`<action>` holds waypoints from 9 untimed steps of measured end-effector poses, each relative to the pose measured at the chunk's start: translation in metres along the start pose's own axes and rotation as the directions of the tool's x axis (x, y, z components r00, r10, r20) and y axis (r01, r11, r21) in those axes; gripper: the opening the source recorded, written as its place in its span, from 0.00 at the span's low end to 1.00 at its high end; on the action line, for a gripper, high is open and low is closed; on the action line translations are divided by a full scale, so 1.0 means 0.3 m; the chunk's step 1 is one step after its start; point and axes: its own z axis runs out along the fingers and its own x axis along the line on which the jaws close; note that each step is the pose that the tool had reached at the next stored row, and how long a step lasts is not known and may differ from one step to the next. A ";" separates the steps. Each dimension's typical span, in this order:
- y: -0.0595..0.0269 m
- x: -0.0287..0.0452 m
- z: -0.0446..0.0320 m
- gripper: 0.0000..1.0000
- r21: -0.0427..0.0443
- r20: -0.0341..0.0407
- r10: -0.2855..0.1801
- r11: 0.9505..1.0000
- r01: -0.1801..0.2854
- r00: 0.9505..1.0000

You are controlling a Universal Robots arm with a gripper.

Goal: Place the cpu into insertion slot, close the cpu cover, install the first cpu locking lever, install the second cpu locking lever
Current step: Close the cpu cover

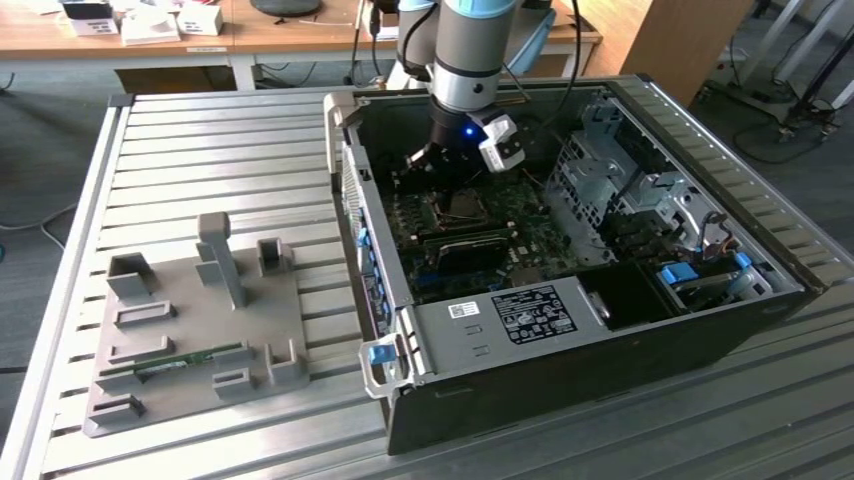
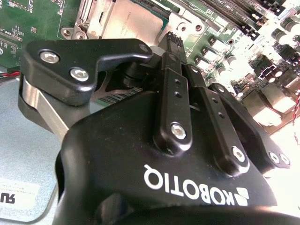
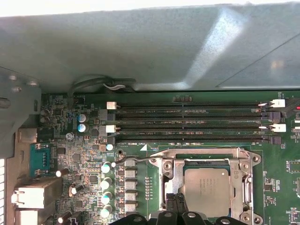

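The cpu (image 3: 206, 190), a small silver-topped square, lies in the insertion slot (image 3: 255, 158) on the green board. The silvery cpu cover (image 3: 241, 187) lies flat around it, and the chip shows through its window. A thin wire locking lever (image 3: 140, 160) runs along one edge of the socket frame. My gripper (image 3: 176, 204) is shut, with its black fingertips together at the cover's edge beside the chip. The second wrist view shows the gripper (image 2: 172, 40) tapering to a point next to the cpu (image 2: 136, 18). In the exterior view my gripper (image 1: 447, 187) hangs inside the open computer case, just above the socket.
Long black memory slots (image 3: 187, 123) run beside the socket, below the grey case wall (image 3: 140, 47). Capacitors (image 3: 107, 183) stand close by. In the exterior view a drive cage (image 1: 627, 190) and a labelled metal box (image 1: 534, 312) crowd the case. A grey part fixture (image 1: 200, 320) sits on the slatted table.
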 end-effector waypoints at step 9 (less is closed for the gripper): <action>0.006 0.005 0.003 0.11 0.000 0.000 0.000 1.000 0.000 1.000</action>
